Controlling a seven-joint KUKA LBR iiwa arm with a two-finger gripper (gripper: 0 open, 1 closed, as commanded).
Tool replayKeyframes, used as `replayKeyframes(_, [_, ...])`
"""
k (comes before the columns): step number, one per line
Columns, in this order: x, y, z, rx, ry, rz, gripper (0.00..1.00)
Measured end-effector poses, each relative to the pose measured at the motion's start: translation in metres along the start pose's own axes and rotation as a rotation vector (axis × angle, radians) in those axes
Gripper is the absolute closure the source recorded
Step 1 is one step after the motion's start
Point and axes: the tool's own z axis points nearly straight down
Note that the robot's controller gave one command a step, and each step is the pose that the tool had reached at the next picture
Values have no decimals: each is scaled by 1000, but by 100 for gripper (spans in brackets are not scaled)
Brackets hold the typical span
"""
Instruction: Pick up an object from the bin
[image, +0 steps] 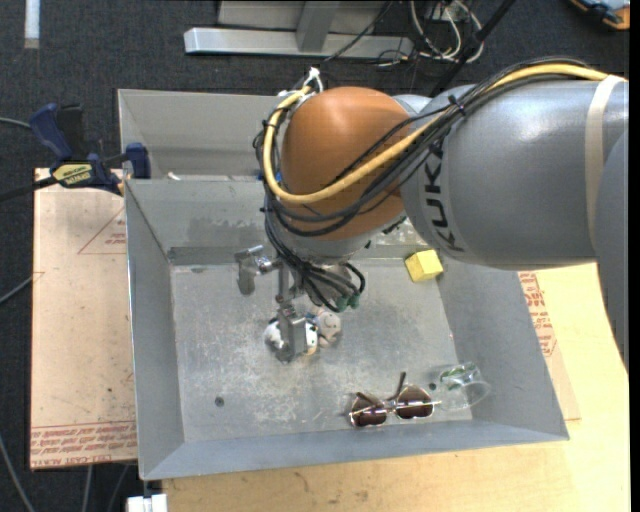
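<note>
- The pincer (290, 338) sits low at centre frame in the bin (200, 400); how far open, I can't tell.
- A small whitish thing (325, 328) lies just right of it.

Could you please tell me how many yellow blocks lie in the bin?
1: the yellow block lies back right, beside the arm, which may hide others.

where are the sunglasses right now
The sunglasses lie by the bin's near wall, right of centre in the camera view, beside a clear glassy thing.
</note>
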Motion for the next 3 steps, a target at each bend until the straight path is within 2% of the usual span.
replayKeyframes(1, [-9, -4, 47, 3, -9, 38, 0])
replayKeyframes(2, [-15, -54, 68, 0, 0, 45, 0])
replayKeyframes(3, [-9, -81, 87, 7, -2, -69, 0])
